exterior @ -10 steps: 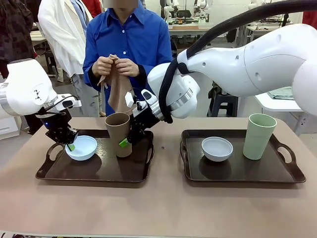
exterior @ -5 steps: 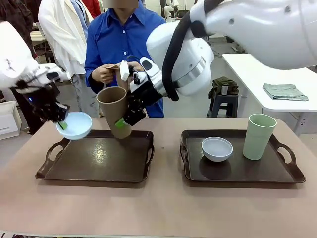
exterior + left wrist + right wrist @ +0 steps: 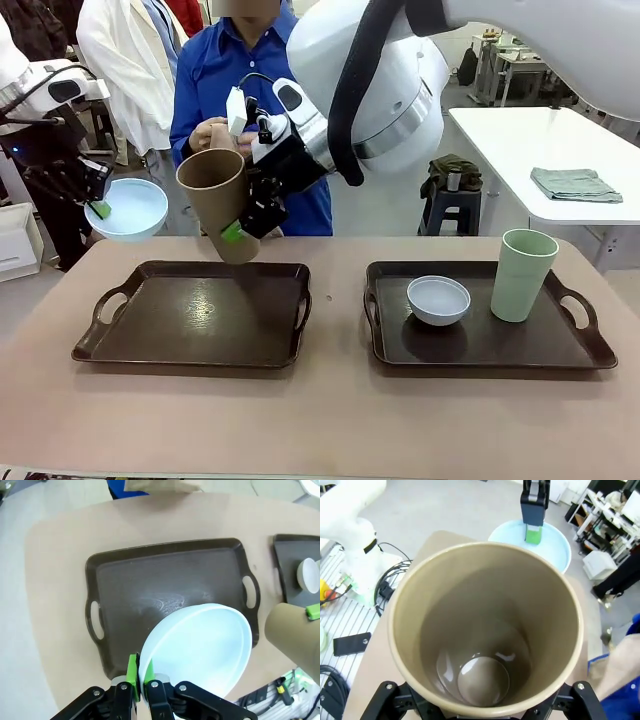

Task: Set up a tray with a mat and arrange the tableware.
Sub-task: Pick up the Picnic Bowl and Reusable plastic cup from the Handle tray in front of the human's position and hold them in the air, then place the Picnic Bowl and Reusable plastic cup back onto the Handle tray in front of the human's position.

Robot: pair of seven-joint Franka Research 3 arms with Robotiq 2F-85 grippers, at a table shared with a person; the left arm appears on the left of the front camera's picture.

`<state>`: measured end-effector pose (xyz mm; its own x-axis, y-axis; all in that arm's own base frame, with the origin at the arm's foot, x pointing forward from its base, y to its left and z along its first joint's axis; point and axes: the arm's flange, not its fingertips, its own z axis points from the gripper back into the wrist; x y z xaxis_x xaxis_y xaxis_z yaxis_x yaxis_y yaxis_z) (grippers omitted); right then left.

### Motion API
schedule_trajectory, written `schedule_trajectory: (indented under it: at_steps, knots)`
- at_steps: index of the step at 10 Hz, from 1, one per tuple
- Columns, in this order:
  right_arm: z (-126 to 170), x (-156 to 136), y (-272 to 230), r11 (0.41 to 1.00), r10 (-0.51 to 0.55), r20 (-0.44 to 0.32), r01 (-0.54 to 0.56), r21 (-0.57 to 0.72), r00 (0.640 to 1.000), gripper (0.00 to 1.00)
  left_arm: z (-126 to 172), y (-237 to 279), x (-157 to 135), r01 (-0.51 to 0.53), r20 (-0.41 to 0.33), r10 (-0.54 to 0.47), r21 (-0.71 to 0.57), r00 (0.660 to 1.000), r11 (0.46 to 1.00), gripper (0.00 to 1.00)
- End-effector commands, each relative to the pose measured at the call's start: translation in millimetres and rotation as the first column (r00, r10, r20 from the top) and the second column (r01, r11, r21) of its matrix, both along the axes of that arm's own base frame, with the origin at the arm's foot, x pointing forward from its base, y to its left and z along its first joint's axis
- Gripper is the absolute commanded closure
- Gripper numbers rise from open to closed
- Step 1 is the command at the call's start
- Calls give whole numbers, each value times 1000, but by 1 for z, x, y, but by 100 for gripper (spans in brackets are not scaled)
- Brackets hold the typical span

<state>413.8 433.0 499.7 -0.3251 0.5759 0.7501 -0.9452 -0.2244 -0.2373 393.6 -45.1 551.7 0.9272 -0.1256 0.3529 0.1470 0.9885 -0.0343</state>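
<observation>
My left gripper [image 3: 98,208] is shut on the rim of the pale blue bowl [image 3: 127,209] and holds it in the air, past the left tray's far left corner. In the left wrist view the bowl [image 3: 200,647] hangs over the bare dark tray [image 3: 165,590]. My right gripper [image 3: 228,218] is closed around the tilted brown cup [image 3: 212,195] above the left tray's [image 3: 200,315] far edge. The cup [image 3: 485,630] is empty inside. A tan mat [image 3: 162,484] is in the person's hands behind the cup, mostly hidden.
The right tray [image 3: 490,345] carries a white bowl [image 3: 438,298] and a pale green cup [image 3: 525,274]. The person in a blue shirt [image 3: 300,90] stands at the far edge behind the left tray. A white side table [image 3: 560,190] stands at the right.
Both arms rose: the blue bowl and brown cup left the left tray, which is now bare. The bowl went up and left, the cup up and tilted.
</observation>
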Motion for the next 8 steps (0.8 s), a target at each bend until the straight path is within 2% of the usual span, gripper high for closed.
schedule_trajectory:
  at_steps: [1,8]
  knots:
    - [-1,2,3,1000,13,-3,-12,8,1000,100,-3,1,4,13,4,-13,-13,1000,1000,100]
    - [-1,2,3,1000,13,-3,-12,8,1000,100,-3,1,4,13,4,-13,-13,1000,1000,100]
